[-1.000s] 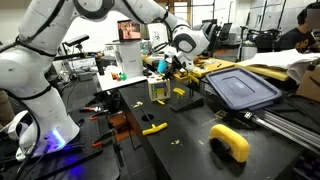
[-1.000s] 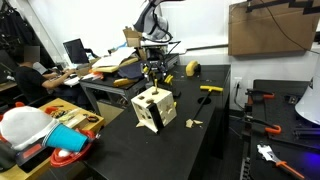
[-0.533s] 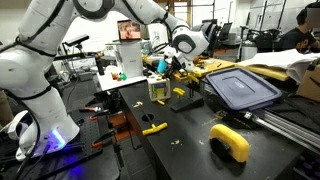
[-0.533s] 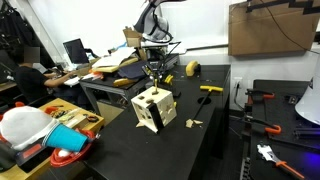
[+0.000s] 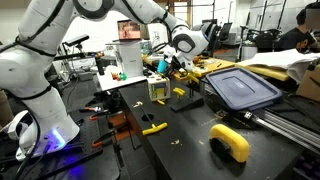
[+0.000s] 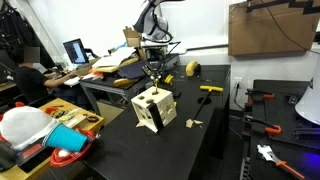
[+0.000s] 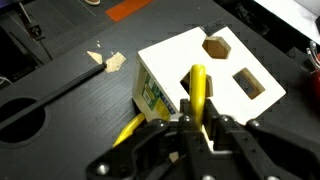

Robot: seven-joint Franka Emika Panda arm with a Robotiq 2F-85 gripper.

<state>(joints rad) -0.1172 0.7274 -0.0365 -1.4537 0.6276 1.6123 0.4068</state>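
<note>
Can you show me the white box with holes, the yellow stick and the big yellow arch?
white box point(image 7: 172, 62), wrist view, on its top face beside the holes.
yellow stick point(image 7: 198, 88), wrist view, on its middle, above the box top.
yellow arch point(image 5: 236, 139), in an exterior view, on its curved top.

Black surface point(image 5: 190, 125). Carries: white box point(image 6: 153, 108) with shaped holes; yellow T-piece point(image 5: 153, 128); yellow curved block point(image 5: 231, 142); small pale scrap point(image 7: 110, 62), possibly wood, near the box.
</note>
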